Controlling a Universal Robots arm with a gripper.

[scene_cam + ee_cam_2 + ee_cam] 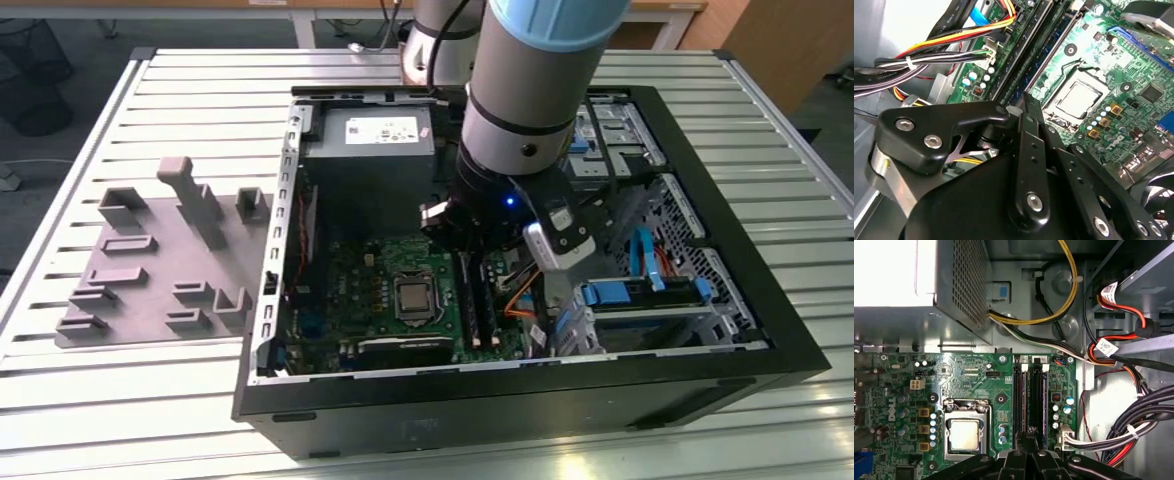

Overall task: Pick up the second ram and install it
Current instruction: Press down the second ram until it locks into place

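Note:
The second ram (1024,395) is a thin blue-green stick standing on edge in one of the long black slots on the motherboard (969,375). It also runs along the slots in the second wrist view (1046,52). A similar stick (1044,395) stands in a slot beside it. My gripper (1029,437) is shut, with its black fingers pressed together just over the near end of the slots (1024,102). I cannot tell whether the tips touch the stick. In the exterior view the gripper (467,250) reaches down into the open computer case (534,400).
A processor socket (964,432) lies beside the slots. Bundled cables (1134,430) run along their other side, and a metal power supply (954,290) stands beyond them. A grey fixture with blocks (160,270) lies on the slatted table at the exterior view's left.

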